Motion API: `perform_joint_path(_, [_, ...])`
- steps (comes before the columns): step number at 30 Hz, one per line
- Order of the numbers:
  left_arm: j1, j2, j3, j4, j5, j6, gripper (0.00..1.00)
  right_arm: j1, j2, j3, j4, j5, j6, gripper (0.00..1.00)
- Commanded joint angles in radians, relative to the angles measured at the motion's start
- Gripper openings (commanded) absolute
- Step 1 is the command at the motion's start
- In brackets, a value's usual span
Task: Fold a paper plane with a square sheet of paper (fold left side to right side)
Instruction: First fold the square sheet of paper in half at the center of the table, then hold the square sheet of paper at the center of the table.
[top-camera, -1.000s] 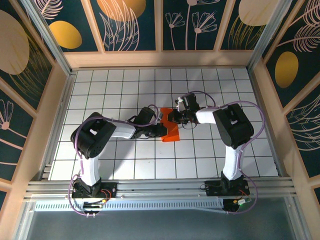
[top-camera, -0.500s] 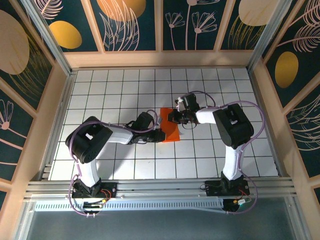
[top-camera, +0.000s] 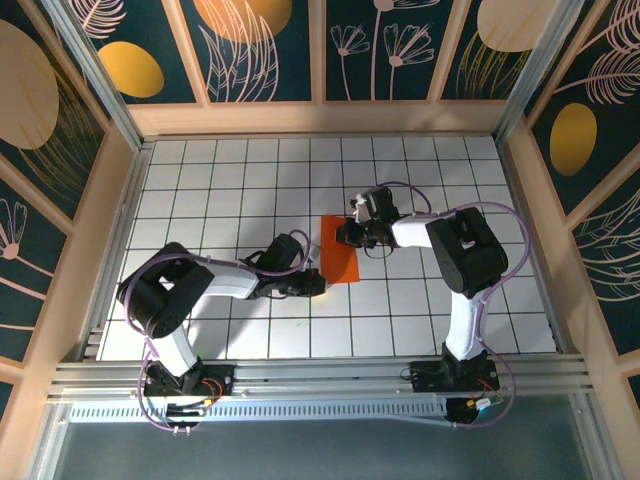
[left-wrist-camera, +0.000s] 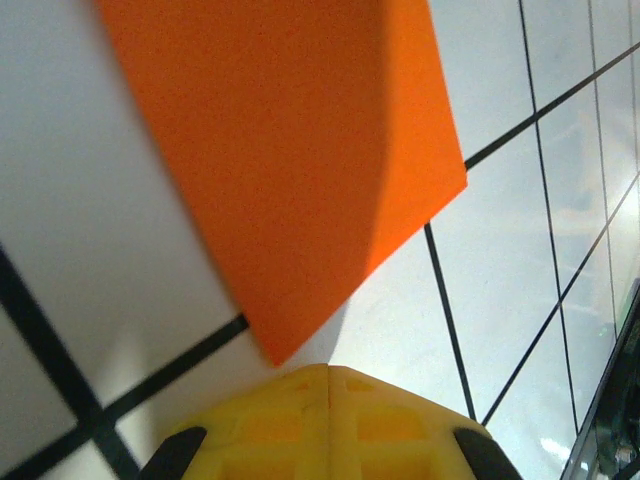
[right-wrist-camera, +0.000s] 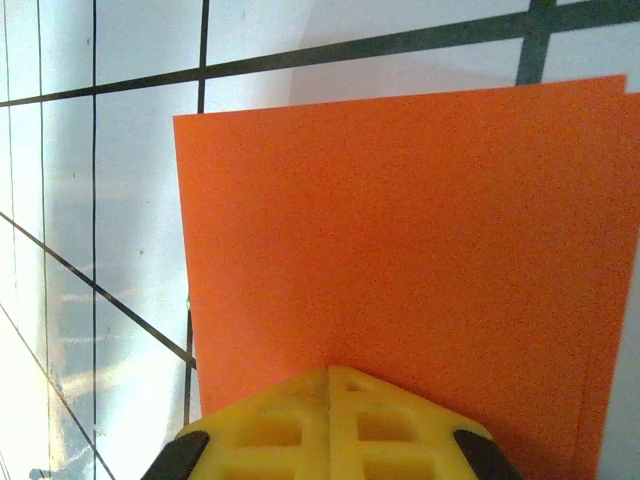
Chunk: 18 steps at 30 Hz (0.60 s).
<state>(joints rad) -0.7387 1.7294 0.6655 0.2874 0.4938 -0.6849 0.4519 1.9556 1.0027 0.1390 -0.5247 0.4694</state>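
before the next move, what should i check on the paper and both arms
1. Square sheet of paper folded into a narrow strip, lying on the table: ok.
2. Layers lined up edge to edge: cannot tell.
3. Left fingers shut, tip just short of a corner of the paper and not on it: ok.
4. Right fingers shut, tip over the paper: ok. Whether they press it down: cannot tell.
5. Arms apart, one at each side of the strip: ok.
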Motion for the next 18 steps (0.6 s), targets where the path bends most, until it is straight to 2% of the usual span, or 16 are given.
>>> perform_joint_path(1, [0.036, -0.071, 0.043, -0.070, 0.035, -0.006, 0.00, -0.002, 0.012, -0.041, -0.113, 0.080, -0.022, 0.00])
perform_joint_path(5, [0.097, -0.076, 0.107, -0.077, 0.056, 0.017, 0.00, 0.001, 0.008, -0.039, -0.108, 0.080, -0.020, 0.00])
perform_joint_path(10, [0.105, 0.050, 0.258, -0.202, -0.001, 0.126, 0.00, 0.004, 0.008, -0.038, -0.099, 0.079, -0.011, 0.00])
perform_joint_path(18, [0.098, 0.189, 0.338, -0.139, 0.048, 0.120, 0.00, 0.008, 0.016, -0.024, -0.104, 0.078, -0.012, 0.00])
